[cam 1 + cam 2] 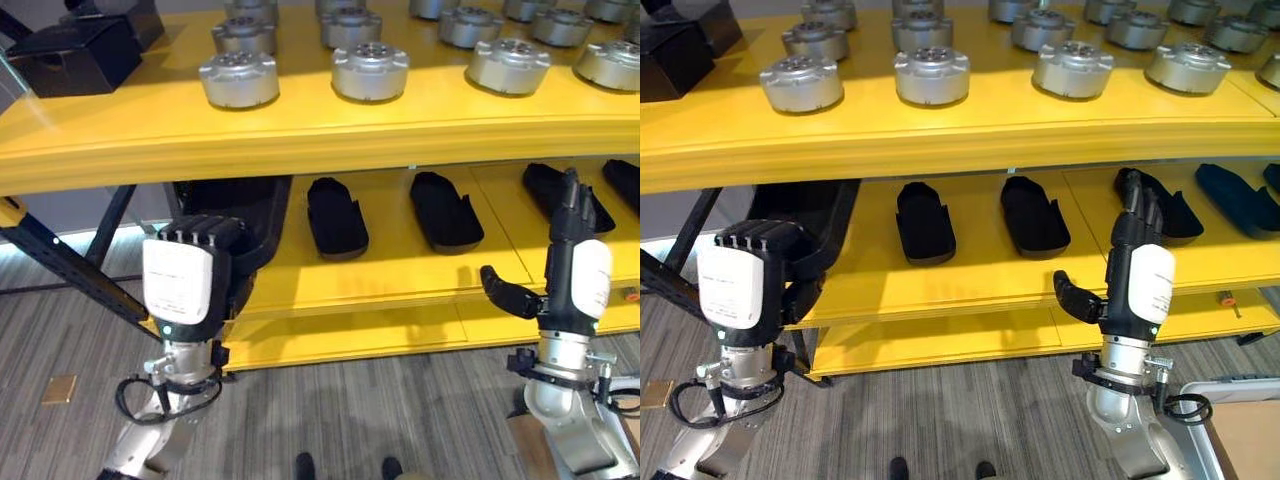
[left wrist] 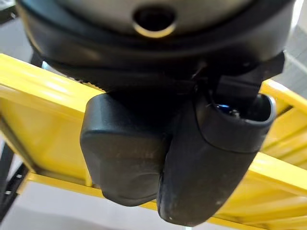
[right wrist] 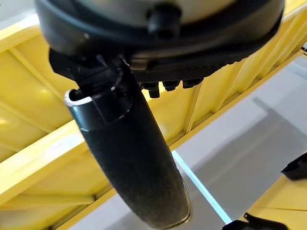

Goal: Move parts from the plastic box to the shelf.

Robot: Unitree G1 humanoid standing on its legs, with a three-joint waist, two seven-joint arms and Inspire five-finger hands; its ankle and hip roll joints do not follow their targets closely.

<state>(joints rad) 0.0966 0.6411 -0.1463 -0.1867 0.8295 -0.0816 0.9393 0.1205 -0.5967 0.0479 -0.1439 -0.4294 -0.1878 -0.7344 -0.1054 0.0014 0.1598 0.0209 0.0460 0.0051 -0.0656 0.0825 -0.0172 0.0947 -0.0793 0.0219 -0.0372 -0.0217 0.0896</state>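
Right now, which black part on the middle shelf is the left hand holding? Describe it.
On the yellow shelf, look at the middle level below the silver discs. The left hand grips the big black part at the row's left end, much larger than the black parts beside it.

Round silver-grey metal parts (image 1: 370,70) sit flat on the top board of the yellow shelf (image 1: 300,135), in rows running along its length. Each is a squat disc with small lugs round its rim and a ring of holes in its top face (all face up). The front row stands near the front edge, well apart from one another; further rows line up behind it toward the back. The leftmost front part (image 1: 239,79) lies near the shelf's left end.
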